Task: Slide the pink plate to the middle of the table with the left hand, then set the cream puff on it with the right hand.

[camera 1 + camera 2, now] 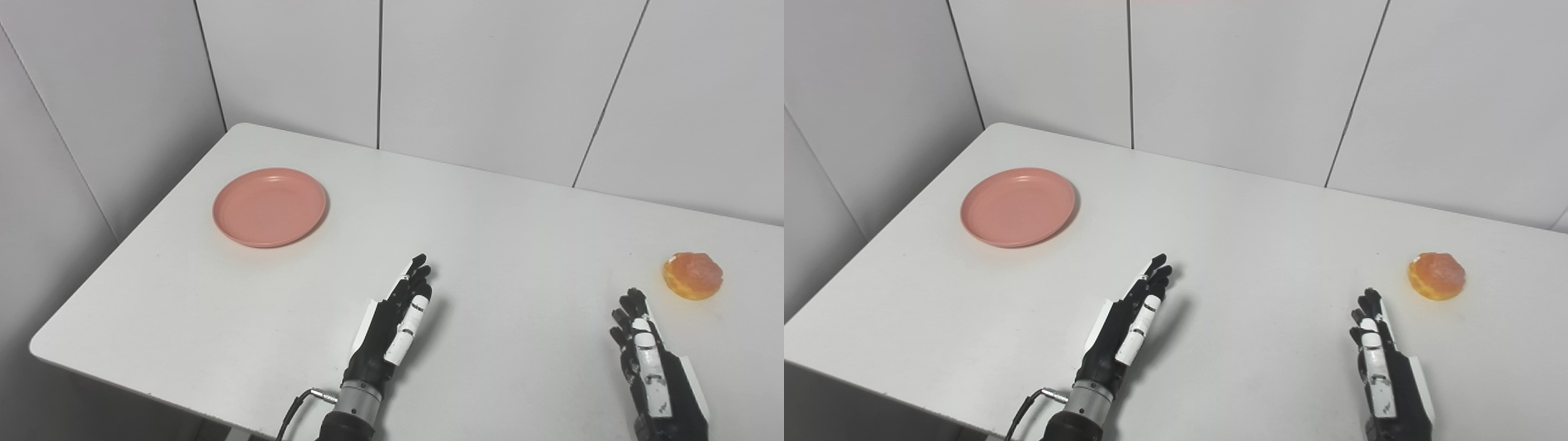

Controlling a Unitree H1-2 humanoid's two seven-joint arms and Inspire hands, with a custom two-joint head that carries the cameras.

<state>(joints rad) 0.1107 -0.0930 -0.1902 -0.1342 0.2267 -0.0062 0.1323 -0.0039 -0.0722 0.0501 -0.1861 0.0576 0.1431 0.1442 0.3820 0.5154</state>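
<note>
A pink plate (269,207) lies flat on the white table (490,245), towards its far left side. An orange-brown cream puff (693,275) rests on the right side of the table. My left hand (395,321) hovers over the near middle of the table, open with its fingers stretched forward, well short of the plate and to its right. My right hand (646,352) is near the front right, open and holding nothing, a short way in front and left of the cream puff.
Grey wall panels (380,67) close off the far side and the left side of the table. The table's left corner edge (37,349) is rounded and near the plate's side. A cable (294,407) runs from the left wrist.
</note>
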